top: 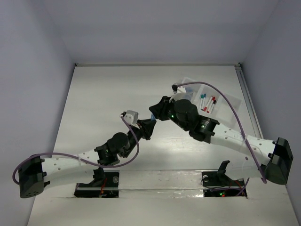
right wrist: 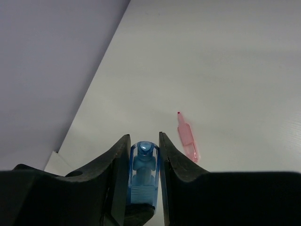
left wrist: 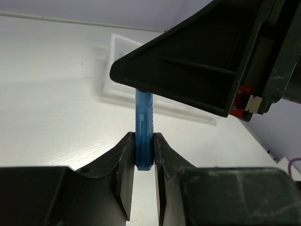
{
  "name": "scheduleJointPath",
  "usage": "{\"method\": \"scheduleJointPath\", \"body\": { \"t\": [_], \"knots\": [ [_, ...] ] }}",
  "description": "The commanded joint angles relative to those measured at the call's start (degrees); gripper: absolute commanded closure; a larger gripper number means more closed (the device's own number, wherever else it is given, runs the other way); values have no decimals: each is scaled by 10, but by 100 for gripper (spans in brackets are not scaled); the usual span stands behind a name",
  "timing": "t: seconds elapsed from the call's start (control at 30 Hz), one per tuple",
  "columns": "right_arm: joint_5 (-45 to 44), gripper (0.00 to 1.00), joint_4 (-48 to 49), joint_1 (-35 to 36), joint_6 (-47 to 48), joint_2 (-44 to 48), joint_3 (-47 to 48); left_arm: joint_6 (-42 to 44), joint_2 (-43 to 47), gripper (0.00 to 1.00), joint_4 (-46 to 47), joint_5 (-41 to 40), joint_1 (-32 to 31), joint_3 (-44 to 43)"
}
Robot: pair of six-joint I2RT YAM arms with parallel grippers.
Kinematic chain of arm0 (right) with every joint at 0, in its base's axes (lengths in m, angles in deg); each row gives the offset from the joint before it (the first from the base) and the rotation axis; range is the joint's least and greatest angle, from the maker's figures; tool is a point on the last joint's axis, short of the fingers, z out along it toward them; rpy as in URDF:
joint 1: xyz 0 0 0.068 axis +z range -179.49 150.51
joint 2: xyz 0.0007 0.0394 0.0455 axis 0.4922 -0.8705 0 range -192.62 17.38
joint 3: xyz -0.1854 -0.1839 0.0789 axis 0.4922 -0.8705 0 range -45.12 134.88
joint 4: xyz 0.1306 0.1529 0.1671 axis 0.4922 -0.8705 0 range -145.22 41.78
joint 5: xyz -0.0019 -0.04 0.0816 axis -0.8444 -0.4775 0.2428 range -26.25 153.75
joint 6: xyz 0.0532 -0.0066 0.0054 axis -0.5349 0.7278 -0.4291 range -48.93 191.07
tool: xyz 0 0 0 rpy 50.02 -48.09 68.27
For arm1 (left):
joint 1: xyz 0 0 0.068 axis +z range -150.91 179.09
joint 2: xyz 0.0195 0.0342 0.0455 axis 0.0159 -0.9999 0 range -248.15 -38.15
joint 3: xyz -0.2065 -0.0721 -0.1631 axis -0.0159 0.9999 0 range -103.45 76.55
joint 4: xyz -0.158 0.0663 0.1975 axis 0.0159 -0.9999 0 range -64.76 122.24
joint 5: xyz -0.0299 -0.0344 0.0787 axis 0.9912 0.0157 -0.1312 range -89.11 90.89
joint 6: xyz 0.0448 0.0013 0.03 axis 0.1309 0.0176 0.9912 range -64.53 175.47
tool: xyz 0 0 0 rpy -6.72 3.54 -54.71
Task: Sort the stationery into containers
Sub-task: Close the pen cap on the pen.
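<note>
Blue and see-through, a short chunky piece (left wrist: 143, 136) of stationery hangs in mid-air above the middle of the white table (top: 103, 94), pinched from two sides at once. The left gripper (left wrist: 143, 140) has its two fingers clamped flat on the near end. From there the piece's long axis runs straight out, away from the left wrist camera, until its far end disappears behind the black finger of the right gripper (right wrist: 144, 145).

From overhead only a sliver of blue shows where the two arms meet. It lies on a slant from the left gripper at the near left to the right gripper at the far right.

The right wrist camera sees the same piece standing upright in its frame. A rounded, clear end points up and a darker blue core shows inside the shell. The right gripper's pads press on both of its sides, so these fingers too are closed on it.

Nearer the left gripper the body is a flat, deeper blue bar with a faint ridge along one face.

Beyond it, on the table and well apart, lies a thin, translucent pink piece (right wrist: 187, 139), its narrow tip pointing toward the far edge.

At the far right sits the translucent white tray (top: 185, 78), with white pens (top: 207, 101) in teal and red caps lying side by side in one compartment.
</note>
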Motion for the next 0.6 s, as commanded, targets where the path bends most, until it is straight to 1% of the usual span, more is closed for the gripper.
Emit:
{"method": "scheduleJointPath", "body": {
  "t": [0.0, 0.1, 0.17, 0.33, 0.4, 0.47, 0.57],
  "knots": [
    [35, 100, 1, 9, -26, 8, -38, 36, 3, 100, 58, -38, 2, -57],
    [31, 100, 17, 29, -38, 4, -55, 61, -5, 100, 62, -47, 2, -78],
    [23, 100, 14, 41, -40, -1, -57, 65, -13, 100, 63, -45, 13, -93],
    [16, 100, 17, 46, -48, -10, -69, 71, -18, 100, 60, -33, 20, -123],
    [-7, 100, 16, 46, -50, -10, -70, 68, -11, 100, 50, -9, 20, -130],
    [-25, 100, 17, 30, -49, -6, -65, 57, -6, 100, 48, 21, 20, -129],
    [-28, 100, 34, -5, -42, -1, -48, 37, -8, 100, 35, 38, 20, -118]
  ]
}}
